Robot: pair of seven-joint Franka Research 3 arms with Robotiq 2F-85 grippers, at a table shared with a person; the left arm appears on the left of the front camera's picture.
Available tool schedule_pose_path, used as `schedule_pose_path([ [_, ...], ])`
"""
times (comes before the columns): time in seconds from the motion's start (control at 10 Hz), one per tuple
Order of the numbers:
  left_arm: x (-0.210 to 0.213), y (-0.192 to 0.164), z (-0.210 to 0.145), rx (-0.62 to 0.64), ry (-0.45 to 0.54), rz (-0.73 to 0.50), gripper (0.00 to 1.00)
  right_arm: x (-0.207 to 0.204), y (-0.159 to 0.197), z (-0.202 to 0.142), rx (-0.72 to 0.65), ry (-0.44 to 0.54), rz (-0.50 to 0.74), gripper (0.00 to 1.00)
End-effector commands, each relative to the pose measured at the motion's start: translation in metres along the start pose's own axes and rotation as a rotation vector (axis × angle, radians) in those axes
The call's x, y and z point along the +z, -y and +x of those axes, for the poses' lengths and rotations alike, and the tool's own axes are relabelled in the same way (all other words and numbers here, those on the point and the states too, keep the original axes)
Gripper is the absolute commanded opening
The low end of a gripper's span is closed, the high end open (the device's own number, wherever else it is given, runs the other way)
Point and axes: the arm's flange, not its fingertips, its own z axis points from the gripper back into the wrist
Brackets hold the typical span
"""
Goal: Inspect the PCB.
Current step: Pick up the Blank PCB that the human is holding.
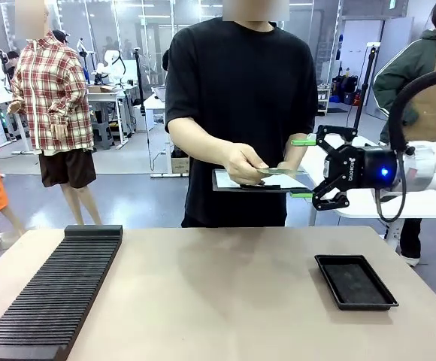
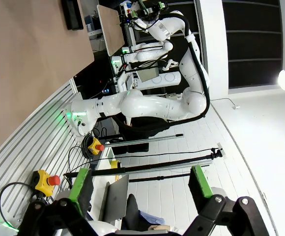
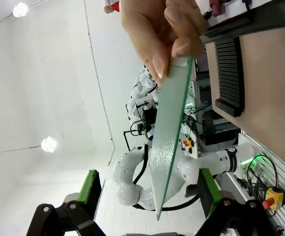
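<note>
The right gripper [image 1: 303, 168] is hanging raised off the table on the person's side, jaws standing wide apart and clamping nothing. The PCB [image 1: 282, 171] is sitting in the gap between its green pads [image 3: 89, 189] and, in the right wrist view, touching neither. The person's hand [image 1: 244, 162] is pinching the board's far end, holding it out just above a clipboard [image 1: 225, 180]. The left gripper [image 2: 140, 189] is gaping wide and holding nothing.

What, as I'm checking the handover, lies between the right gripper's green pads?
Right wrist view: the free end of the thin flat green PCB, held by the person's hand.
</note>
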Motion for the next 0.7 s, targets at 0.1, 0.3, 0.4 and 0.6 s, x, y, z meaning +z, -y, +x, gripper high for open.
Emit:
schedule_pose_path([
  [0.1,0.002,0.005,0.002,0.011,0.000,-0.004,1.00,-0.016,-0.002,0.006,-0.055,-0.002,0.027,0.59],
  [0.3,0.002,0.005,0.002,0.011,0.000,-0.004,1.00,-0.024,0.002,0.001,-0.067,-0.017,0.024,0.00],
  [0.4,0.002,0.005,0.002,0.011,0.000,-0.004,1.00,-0.023,0.003,-0.001,-0.064,-0.017,0.023,0.00],
  [0.6,0.002,0.005,0.002,0.011,0.000,-0.004,1.00,-0.022,0.006,-0.005,-0.067,-0.016,0.029,0.13],
])
